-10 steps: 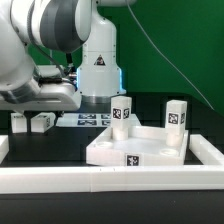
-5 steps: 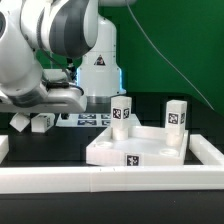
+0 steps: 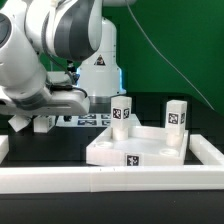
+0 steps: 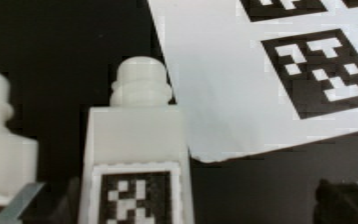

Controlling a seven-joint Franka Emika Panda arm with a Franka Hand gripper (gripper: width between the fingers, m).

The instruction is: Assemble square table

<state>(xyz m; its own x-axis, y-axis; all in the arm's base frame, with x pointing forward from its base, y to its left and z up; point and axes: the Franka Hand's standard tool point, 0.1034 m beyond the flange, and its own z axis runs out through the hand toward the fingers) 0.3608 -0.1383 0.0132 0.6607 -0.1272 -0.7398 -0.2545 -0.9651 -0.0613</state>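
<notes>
The white square table top (image 3: pixel 135 148) lies at the exterior view's right. Two white leg blocks stand upright on it, one (image 3: pixel 121 113) at its back left corner and one (image 3: pixel 176 115) at its back right. Two loose leg blocks (image 3: pixel 40 124) lie side by side on the black table at the left. My gripper (image 3: pixel 33 118) hangs just above them, open. In the wrist view one tagged leg block (image 4: pixel 137 150) lies between my spread fingertips (image 4: pixel 25 200), against the left finger, and the second leg block (image 4: pixel 2 130) lies beside it. The gripper (image 4: pixel 185 203) holds nothing.
The marker board (image 3: pixel 85 120) lies flat to the right of the loose legs, and its corner shows in the wrist view (image 4: pixel 282 70) next to the leg. A long white rail (image 3: pixel 110 181) borders the front of the workspace. The robot base stands behind the marker board.
The arm has moved lower over the two loose legs and now covers more of them. The table top and its upright legs have not moved.
</notes>
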